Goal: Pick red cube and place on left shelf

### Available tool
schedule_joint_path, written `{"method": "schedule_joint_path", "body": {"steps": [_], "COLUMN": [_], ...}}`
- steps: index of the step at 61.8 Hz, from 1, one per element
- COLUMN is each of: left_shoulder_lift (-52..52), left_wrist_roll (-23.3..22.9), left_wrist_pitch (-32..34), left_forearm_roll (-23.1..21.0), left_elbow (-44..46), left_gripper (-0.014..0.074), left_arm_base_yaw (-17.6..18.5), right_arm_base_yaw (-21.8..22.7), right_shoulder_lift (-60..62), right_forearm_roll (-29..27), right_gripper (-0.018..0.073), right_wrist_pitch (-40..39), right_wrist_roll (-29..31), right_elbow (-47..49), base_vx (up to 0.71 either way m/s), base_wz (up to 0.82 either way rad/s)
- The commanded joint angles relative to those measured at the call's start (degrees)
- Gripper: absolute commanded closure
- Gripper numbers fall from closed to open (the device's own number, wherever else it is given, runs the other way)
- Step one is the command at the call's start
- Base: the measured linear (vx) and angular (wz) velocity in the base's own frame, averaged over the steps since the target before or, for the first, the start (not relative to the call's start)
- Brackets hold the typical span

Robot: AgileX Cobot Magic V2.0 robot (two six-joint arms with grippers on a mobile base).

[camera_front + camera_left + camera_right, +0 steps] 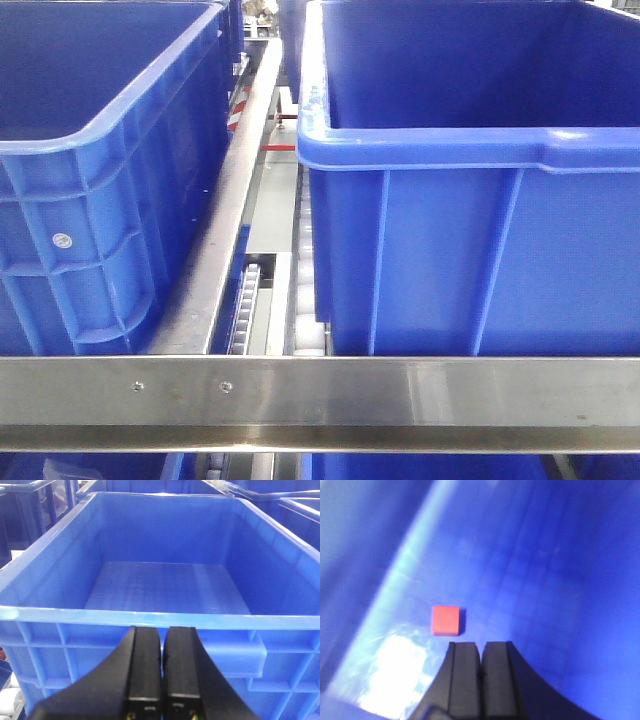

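Progress: nothing picked yet. Right claw (481, 667) has its jaws pressed together and empty, hovering above the cube (445, 619), which lies flat on a blue crate floor (530, 590) just ahead and slightly left of the tips. Left claw (164, 665) is likewise closed and empty, poised before an empty crate (165, 587) on the shelf (320, 395). Grasp, lift and placement all remain.

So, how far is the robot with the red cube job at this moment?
Nothing looks done yet. The red cube lies on a blue crate floor, just ahead of the right claw, whose fingers are pressed together and empty. The left claw is also closed on nothing, facing an empty blue crate. Grasping, lifting and placing on the left shelf all remain.
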State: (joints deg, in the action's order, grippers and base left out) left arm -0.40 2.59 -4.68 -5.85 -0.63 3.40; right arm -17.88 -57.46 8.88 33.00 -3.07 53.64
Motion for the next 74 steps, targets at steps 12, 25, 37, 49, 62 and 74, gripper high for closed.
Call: {"method": "schedule_joint_path", "body": {"steps": [12, 25, 37, 49, 62, 74], "left_shoulder_lift": [-0.8, -0.8, -0.8, -0.8, -0.8, -0.8], "left_wrist_roll": [-0.3, -0.3, -0.3, -0.3, -0.3, -0.3], "left_wrist_pitch": [5.1, 5.1, 5.1, 5.1, 5.1, 5.1], "left_forearm_roll": [-0.1, -0.1, -0.1, -0.2, -0.2, -0.2], "left_elbow": [-1.4, -1.4, -1.4, -1.4, -1.4, -1.4], "left_gripper": [0.0495, 0.0495, 0.0495, 0.0495, 0.0495, 0.0495], "left_arm_base_yaw": [0.1, 0.1, 0.1, 0.1, 0.1, 0.1], "right_arm_base_yaw": [0.1, 0.1, 0.1, 0.1, 0.1, 0.1], "right_shoulder_lift": [27.6, 46.7, 53.5, 53.4, 53.4, 53.4], "right_forearm_roll": [1.3, 1.3, 1.3, 1.3, 1.3, 1.5], "right_gripper": [0.0506, 0.0506, 0.0506, 0.0506, 0.0506, 0.0506], "right_wrist_pitch": [-12.2, -13.2, -13.2, -13.1, -13.1, -14.0], "right_wrist_roll": [0.3, 0.3, 0.3, 0.3, 0.3, 0.3], "right_elbow": [-18.3, -30.5, -34.8, -35.1, -35.1, -35.1], "base_vx": [0.00, 0.00, 0.00, 0.00, 0.00, 0.00], "base_wz": [0.00, 0.00, 0.00, 0.00, 0.00, 0.00]}}
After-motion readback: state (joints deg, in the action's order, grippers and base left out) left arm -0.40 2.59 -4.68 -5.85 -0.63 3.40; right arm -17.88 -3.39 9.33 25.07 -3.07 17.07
